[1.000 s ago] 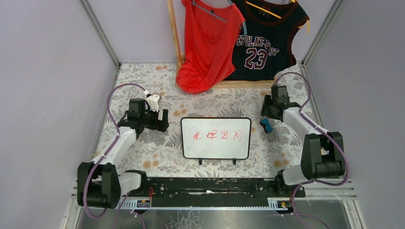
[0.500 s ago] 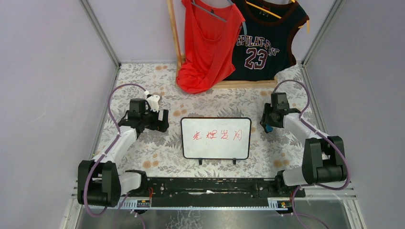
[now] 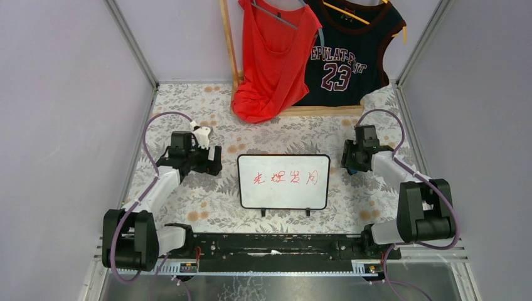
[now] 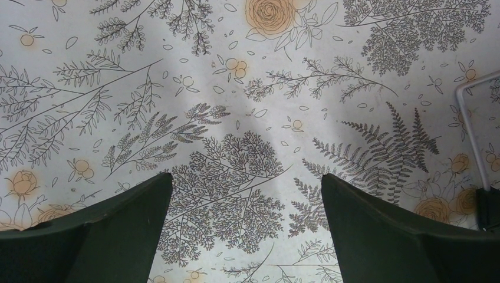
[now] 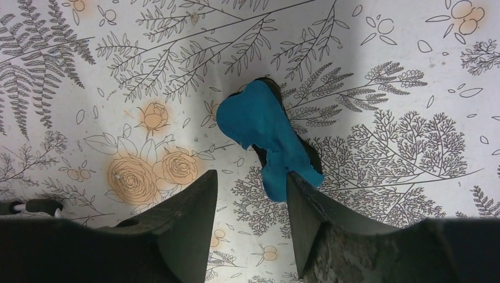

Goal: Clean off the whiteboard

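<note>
Top view: small white black-framed whiteboard (image 3: 283, 181), red writing intact, centre frame on floral desk (image 3: 188, 204); right gripper (image 3: 353, 164) has shifted in beside its right edge. Left wrist: left gripper (image 4: 246, 183) open, empty. Right wrist: jaws open above blue bone-shaped eraser (image 5: 259, 127); grasp prob. next.

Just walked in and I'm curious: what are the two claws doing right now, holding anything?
Left gripper: open, holding nothing.
Right gripper: open, one end of the blue eraser below its fingers, not clamped.
</note>
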Controlling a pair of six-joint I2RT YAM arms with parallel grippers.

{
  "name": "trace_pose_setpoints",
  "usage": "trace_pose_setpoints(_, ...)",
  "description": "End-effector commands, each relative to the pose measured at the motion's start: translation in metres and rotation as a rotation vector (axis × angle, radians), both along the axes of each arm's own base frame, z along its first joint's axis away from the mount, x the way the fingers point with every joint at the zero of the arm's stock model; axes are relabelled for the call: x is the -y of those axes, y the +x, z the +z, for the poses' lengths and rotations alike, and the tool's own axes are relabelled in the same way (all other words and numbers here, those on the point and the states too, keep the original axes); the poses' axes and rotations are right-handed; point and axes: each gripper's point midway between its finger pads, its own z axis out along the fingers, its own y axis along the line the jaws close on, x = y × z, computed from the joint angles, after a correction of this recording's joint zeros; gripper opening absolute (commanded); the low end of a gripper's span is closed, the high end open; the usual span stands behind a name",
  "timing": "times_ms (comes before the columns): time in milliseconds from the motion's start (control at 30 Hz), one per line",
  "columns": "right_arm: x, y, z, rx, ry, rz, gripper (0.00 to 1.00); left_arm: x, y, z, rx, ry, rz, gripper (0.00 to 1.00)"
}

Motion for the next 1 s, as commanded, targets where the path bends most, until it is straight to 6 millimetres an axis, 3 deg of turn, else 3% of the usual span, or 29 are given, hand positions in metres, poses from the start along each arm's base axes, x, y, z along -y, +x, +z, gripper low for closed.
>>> trace_pose_setpoints(0,0.002,0.014,0.009,0.034,-0.025,-0.007,0.54,-0.002,0.002,0.004,0.032,0.000,-0.004,0.96)
trace_pose_setpoints(300,0.005,0.027,0.009,0.031,-0.047,-0.018,0.54,-0.001,0.000,0.003,0.030,-0.002,-0.010,0.96)
trace_pose_setpoints(667,0.013,0.044,0.037,0.081,-0.102,-0.008,0.54,-0.001,0.001,0.001,0.024,-0.001,-0.008,0.96)
trace_pose_setpoints(967,0.020,0.041,0.018,0.040,-0.142,-0.007,0.53,0.000,0.000,0.003,0.030,-0.007,-0.017,0.96)
